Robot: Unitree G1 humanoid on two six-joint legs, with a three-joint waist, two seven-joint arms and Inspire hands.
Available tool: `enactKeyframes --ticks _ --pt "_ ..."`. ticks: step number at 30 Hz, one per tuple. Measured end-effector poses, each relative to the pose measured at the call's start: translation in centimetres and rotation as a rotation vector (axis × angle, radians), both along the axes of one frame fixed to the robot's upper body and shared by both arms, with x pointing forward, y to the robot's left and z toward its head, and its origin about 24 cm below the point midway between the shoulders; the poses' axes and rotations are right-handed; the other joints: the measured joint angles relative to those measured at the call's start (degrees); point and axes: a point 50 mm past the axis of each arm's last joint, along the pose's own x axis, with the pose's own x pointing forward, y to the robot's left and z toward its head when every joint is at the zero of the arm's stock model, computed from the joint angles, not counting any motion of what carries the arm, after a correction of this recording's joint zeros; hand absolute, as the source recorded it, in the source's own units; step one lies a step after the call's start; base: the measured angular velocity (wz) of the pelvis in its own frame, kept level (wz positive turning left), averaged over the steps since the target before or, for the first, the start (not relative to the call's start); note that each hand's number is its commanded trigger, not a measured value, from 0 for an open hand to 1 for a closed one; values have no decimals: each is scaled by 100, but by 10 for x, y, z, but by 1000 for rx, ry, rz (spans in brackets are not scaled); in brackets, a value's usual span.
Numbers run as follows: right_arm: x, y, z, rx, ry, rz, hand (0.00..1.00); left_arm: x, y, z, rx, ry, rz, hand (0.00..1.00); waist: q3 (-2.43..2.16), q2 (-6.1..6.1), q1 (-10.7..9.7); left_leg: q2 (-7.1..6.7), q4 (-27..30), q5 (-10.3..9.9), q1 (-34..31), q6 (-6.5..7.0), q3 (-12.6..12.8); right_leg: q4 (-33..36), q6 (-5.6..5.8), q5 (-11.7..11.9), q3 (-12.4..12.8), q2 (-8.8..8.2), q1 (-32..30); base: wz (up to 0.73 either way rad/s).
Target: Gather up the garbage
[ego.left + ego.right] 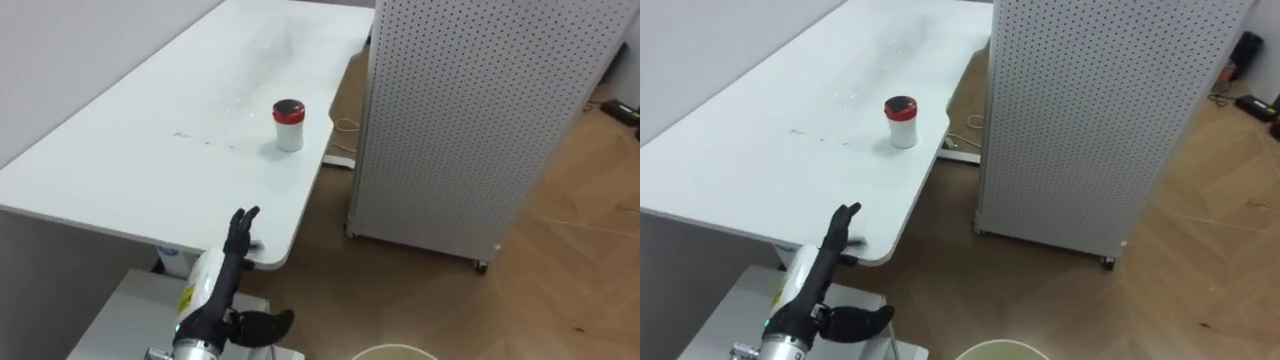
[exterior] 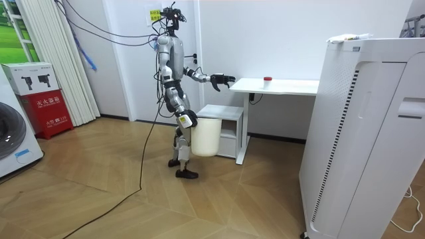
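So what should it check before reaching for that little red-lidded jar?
1. Target found: ok. The jar stands upright on the white table.
2. Left hand free: ok. It is open and empty, at the table's near end.
3. Path clear: ok. Nothing lies between hand and jar.
4. Reach: probably not ok. The jar sits well beyond the fingertips.
5. Bucket ready: cannot tell. It is at the robot's side by the right hand.
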Motion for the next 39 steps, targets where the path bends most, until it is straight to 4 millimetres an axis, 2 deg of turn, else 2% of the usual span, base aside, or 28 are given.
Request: enactKeyframes --ticks 3,5,9,11,12,14,16,17,18,19,20,21,22,23,24,25,26,28,29,31,32,33,34,35,36,37,39 --pt "-1 0 0 -3 5 9 100 2 -5 17 -68 -86 -8 0 4 11 -17 4 -99 0 171 -1 34 -100 1 0 -27 29 133 -11" --pt "-1 0 0 -2 2 10 100 2 -5 22 -91 -106 -8 0 5 17 -20 14 -137 -7 231 -13 68 -106 0 0 -133 35 180 -13" --pt "-3 0 -1 -4 6 13 100 1 -6 26 -105 -122 -10 0 6 15 -26 41 -125 -12 282 -28 92 -182 -8 -5 -239 35 249 -6" --pt "-4 0 -1 -4 8 16 100 -1 -6 24 -109 -112 -6 0 10 2 -12 74 13 -12 322 -30 131 -189 -30 -13 -362 44 293 -19" --pt "-4 0 -1 -1 8 18 100 -2 -5 22 -110 -105 -2 0 16 -18 8 93 101 -13 369 -32 174 -187 -73 -36 -519 23 353 -30" --pt "-3 0 -1 4 6 21 100 -2 -3 23 -117 -105 9 0 25 -39 7 152 287 -43 371 -85 170 -153 -126 -62 -593 13 386 -30" --pt "-4 1 -1 11 7 24 100 -1 2 23 -117 -106 29 0 42 -52 9 285 626 -141 344 -243 161 -57 -221 -122 -643 35 419 -30" --pt "-4 1 -1 12 7 29 100 -1 5 23 -120 -106 40 0 40 -77 12 390 1039 -188 226 -313 128 38 -289 -212 -690 53 425 -35" --pt "-4 0 -1 10 8 31 100 -1 8 23 -124 -106 51 0 41 -91 27 519 1660 -192 22 -321 40 127 -357 -320 -758 51 427 -37" --pt "-4 0 -1 8 9 31 100 -1 9 23 -127 -102 56 0 44 -73 37 607 2027 -191 -101 -320 -42 178 -403 -388 -753 63 435 -42" --pt "-4 -2 0 1 9 27 100 -1 10 21 -143 -93 66 0 59 1 54 777 2822 -121 -411 -328 -280 327 -505 -536 -669 179 443 -44" --pt "-5 -2 0 -5 13 28 100 -1 12 19 -154 -83 77 0 72 47 54 870 3554 139 -762 -286 -653 460 -566 -630 -602 274 511 -41" --pt "-6 -2 -1 -8 17 29 100 -1 12 17 -157 -74 82 0 82 39 58 863 3840 306 -912 -275 -856 498 -596 -680 -527 324 545 -28" --pt "-8 -3 -1 -15 24 27 100 -2 13 11 -159 -52 91 0 79 30 75 762 4096 315 -1166 -276 -1210 542 -632 -754 -402 392 596 -23" --pt "-9 -5 -1 -24 28 19 100 -3 13 9 -158 -41 94 0 78 35 77 640 4084 245 -1462 -213 -1421 575 -656 -806 -324 415 603 -45" --pt "-9 -6 -1 -27 28 12 100 -3 14 9 -161 -41 98 0 105 -9 163 473 3871 227 -1753 -196 -1503 644 -671 -858 -158 411 601 -54" --pt "-10 -6 -1 -30 31 9 100 -3 15 8 -170 -36 103 0 105 -20 200 438 3689 232 -1879 -204 -1530 643 -675 -871 -91 412 613 -72" --pt "-12 -7 -2 -39 39 5 100 -3 18 5 -210 -20 131 0 80 -37 355 278 2828 325 -2171 -321 -1565 647 -686 -929 66 407 627 -61" --pt "-14 -6 -2 -42 43 2 100 -4 23 4 -211 -19 150 0 43 -47 355 184 2088 464 -2337 -420 -1667 648 -679 -988 135 411 633 -40" --pt "-18 -7 -3 -50 59 0 100 -7 30 4 -207 -20 180 0 -8 -63 363 44 809 904 -2461 -421 -1851 740 -638 -1153 257 419 701 -31" --pt "-18 -7 -3 -52 66 3 100 -8 32 3 -206 -18 191 0 -6 -67 356 -26 571 1081 -2441 -405 -1920 757 -627 -1207 285 426 746 -31" --pt "-19 -7 -3 -55 76 14 100 -11 38 1 -202 -12 213 0 -34 -74 355 -87 369 1460 -2346 -371 -2037 798 -578 -1349 394 398 867 -25" --pt "-19 -7 -3 -57 77 19 100 -13 40 0 -201 -10 224 0 -46 -89 356 -134 347 1626 -2284 -341 -2056 811 -549 -1420 442 378 911 -32" --pt "-19 -7 -3 -58 76 22 100 -15 43 0 -198 -12 239 0 -71 -144 371 -200 361 1808 -2184 -213 -2013 801 -484 -1535 502 313 962 -28" --pt "-17 -8 -3 -58 70 22 100 -15 45 0 -194 -18 249 0 -75 -187 414 -250 486 1851 -2159 -121 -1936 749 -416 -1622 501 227 1051 -30" --pt "-17 -8 -3 -57 69 20 100 -15 46 0 -198 -17 252 0 -72 -203 457 -261 599 1832 -2155 -89 -1876 690 -381 -1647 504 185 1114 -29" --pt "-16 -10 -2 -66 66 26 100 -15 45 0 -198 -20 249 0 -71 -228 563 -394 990 1427 -2143 4 -1778 477 -236 -1725 382 -46 1373 -20"
